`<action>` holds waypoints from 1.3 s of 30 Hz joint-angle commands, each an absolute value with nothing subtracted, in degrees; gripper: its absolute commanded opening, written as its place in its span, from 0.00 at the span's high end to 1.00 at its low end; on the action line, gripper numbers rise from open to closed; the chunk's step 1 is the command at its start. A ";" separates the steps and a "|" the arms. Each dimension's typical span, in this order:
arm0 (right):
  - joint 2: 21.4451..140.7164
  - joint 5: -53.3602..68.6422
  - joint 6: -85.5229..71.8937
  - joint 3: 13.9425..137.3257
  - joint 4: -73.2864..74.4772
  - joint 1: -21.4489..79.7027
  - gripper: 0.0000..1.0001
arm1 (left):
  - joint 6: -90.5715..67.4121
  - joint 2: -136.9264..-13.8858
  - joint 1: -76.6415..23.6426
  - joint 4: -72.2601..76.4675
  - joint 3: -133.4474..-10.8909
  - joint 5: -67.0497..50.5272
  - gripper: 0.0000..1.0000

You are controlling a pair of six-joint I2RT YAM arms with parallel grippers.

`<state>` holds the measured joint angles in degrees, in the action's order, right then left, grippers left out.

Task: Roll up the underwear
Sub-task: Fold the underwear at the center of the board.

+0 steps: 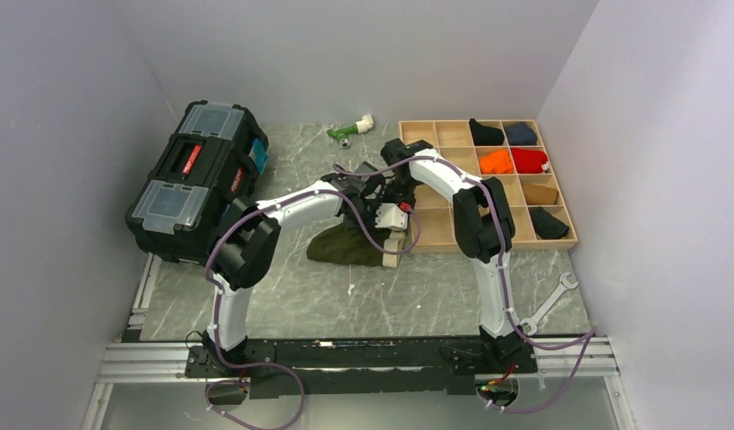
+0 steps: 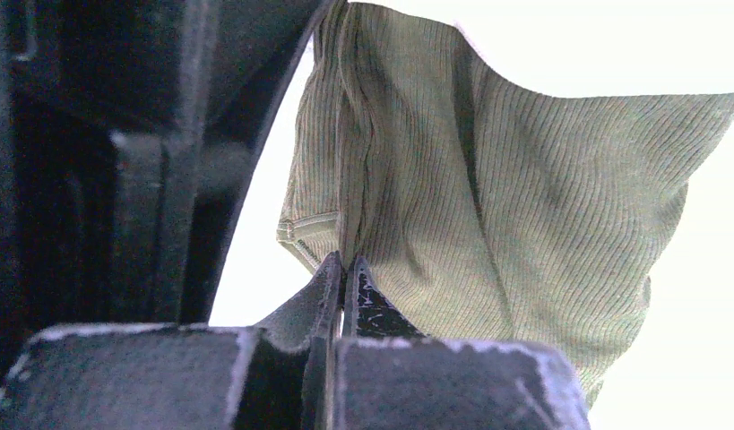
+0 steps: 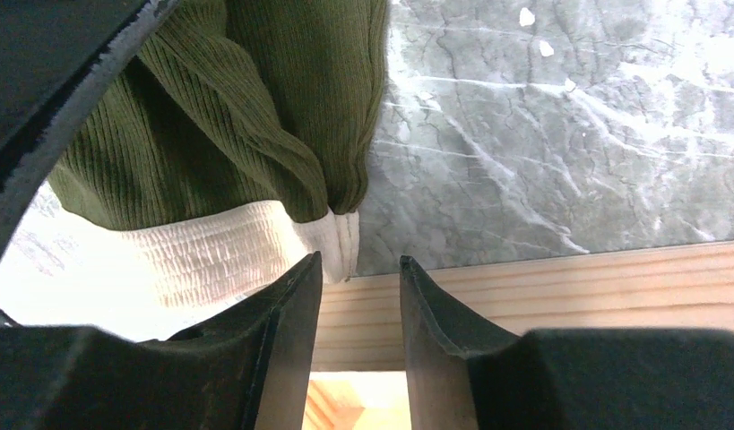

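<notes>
- Olive ribbed cloth sits pinched in my left gripper (image 2: 345, 269), fingers together on a fold of the underwear (image 2: 506, 206), I think to keep it raised for rolling
- My right gripper (image 3: 358, 273) stands apart, holding nothing, beside the cream waistband (image 3: 220, 251)
- The rest lies on the table (image 3: 569, 134), just beside the wooden tray (image 3: 614, 278)

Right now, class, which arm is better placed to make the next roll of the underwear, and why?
Left. The left gripper is shut on a fold of the underwear, while the right gripper stands open beside the waistband with nothing between its jaws, so it would likely need to grasp first.
</notes>
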<state>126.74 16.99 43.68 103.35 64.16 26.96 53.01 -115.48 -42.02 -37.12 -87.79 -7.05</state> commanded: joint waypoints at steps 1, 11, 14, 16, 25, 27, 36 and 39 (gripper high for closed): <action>121.76 18.22 43.77 104.21 66.59 26.67 0.58 | 52.05 -115.75 -41.42 -33.47 -89.65 -8.11 1.00; 119.60 26.11 41.21 102.62 65.80 24.79 0.57 | 51.55 -115.06 -41.46 -32.24 -88.78 -8.00 1.00; 119.71 29.04 40.29 102.06 65.51 23.84 0.57 | 51.46 -115.04 -41.47 -32.17 -88.77 -7.84 1.00; 119.66 30.66 39.60 101.28 64.94 23.36 0.57 | 51.27 -115.00 -41.36 -32.02 -88.61 -7.67 1.00; 118.57 31.01 38.94 98.31 63.03 22.70 0.57 | 50.90 -113.21 -41.02 -30.98 -86.84 -7.23 0.82; 118.56 30.86 39.12 98.55 63.27 22.64 0.57 | 50.74 -112.67 -40.88 -30.53 -86.31 -7.20 0.77; 118.21 31.23 39.11 98.45 63.44 22.52 0.57 | 49.03 -110.77 -40.62 -28.47 -85.23 -7.31 0.56; 118.17 31.59 39.09 98.27 63.54 22.52 0.58 | 48.12 -109.67 -40.30 -27.63 -85.04 -7.91 0.53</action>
